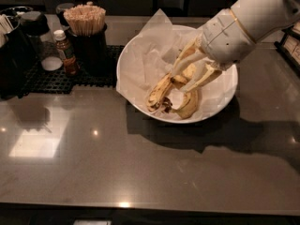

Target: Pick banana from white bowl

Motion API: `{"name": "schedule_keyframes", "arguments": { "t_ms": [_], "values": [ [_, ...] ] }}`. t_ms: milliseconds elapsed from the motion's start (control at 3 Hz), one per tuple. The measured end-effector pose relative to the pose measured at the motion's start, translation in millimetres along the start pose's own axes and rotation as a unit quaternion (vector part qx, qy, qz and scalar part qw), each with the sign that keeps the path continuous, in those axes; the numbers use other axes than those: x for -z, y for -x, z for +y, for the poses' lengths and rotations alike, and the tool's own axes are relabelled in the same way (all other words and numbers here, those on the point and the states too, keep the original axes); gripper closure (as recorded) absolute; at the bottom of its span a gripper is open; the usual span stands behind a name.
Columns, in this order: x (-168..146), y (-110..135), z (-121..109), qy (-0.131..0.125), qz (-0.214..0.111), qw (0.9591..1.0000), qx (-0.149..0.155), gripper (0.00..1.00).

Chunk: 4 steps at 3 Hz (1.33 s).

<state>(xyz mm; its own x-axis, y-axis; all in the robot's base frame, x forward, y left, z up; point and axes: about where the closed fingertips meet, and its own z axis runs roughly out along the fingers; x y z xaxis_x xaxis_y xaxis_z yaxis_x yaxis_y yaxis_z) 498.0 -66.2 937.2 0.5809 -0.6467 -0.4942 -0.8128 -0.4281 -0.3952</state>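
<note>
Yellow banana (191,106) curved in my gripper (182,81), fingers closed on it, down in the bowl (224,100).

Jaws reach down-left into white bowl (221,103) among bananas (158,93), mid-right on far worktop (117,163).

brown bottle (65,54) on black mat (54,80) | stick-filled cup (88,43) beside it | grey countertop (140,172)

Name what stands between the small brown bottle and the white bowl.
In the camera view, a dark holder of wooden sticks stands between the bottle and the white bowl, on the black mat. The gripper is inside the bowl, among the bananas.
</note>
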Motion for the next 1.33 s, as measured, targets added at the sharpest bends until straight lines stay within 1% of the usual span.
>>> {"name": "schedule_keyframes", "arguments": {
  "t_ms": [333, 667, 1000, 1333],
  "values": [
    [33.2, 30.8, -0.2, -0.052, 0.007, 0.9979, 0.038, 1.00],
    [66.3, 63.5, 6.8, -0.095, 0.004, 0.9923, 0.079, 1.00],
    [90.8, 86.4, 19.4, -0.134, -0.019, 0.9840, 0.116, 1.00],
    [103.5, 104.4, 28.4, -0.169, -0.034, 0.9730, 0.153, 1.00]
  ]
}}
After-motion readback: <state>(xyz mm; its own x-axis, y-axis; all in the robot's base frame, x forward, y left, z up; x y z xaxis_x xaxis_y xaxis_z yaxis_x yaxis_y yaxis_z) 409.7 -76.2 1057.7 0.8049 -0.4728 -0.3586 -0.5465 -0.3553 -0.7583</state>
